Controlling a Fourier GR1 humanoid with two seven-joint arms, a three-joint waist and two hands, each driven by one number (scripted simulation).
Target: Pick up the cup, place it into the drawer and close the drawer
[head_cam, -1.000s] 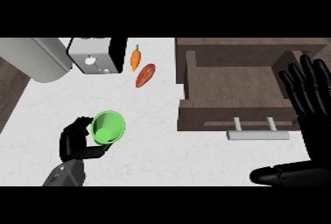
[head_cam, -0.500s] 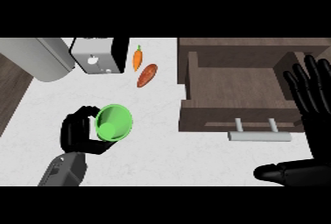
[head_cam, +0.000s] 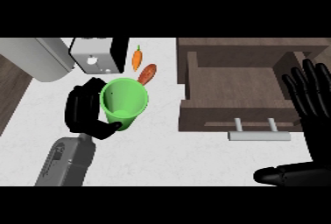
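Head view: the counter (head_cam: 168,162) is a white, plain surface that fills the middle of the frame. A strip of dark wood floor (head_cam: 12,94) shows far left of the drawer, beyond the counter edge. No brand, label or writing can be read anywhere.

Landmark: the drawer (head_cam: 239,89), dark brown wood, pulled open, its interior visible. A pale bar handle (head_cam: 257,135) is mounted on its front panel, on the side nearest the robot.

Cup (head_cam: 125,101): green, tilted with its open mouth facing up toward the camera. It is left of the drawer, over the counter, and not inside the drawer. The left hand (head_cam: 85,111) grips it, with fingers and thumb curled round its left side and base.

Right hand (head_cam: 311,94): fingers straight and spread, holding nothing. It shows at the right end of the drawer, overlapping the drawer's right wall.

Other items left of the drawer:
- A carrot (head_cam: 136,59), beyond the cup, near the far counter edge.
- A reddish-brown oblong item (head_cam: 147,73), just beside the cup's far rim; its type cannot be determined.
- A grey-and-black appliance (head_cam: 98,54), left of the carrot.
- A large pale grey curved object (head_cam: 39,57), left of the appliance.
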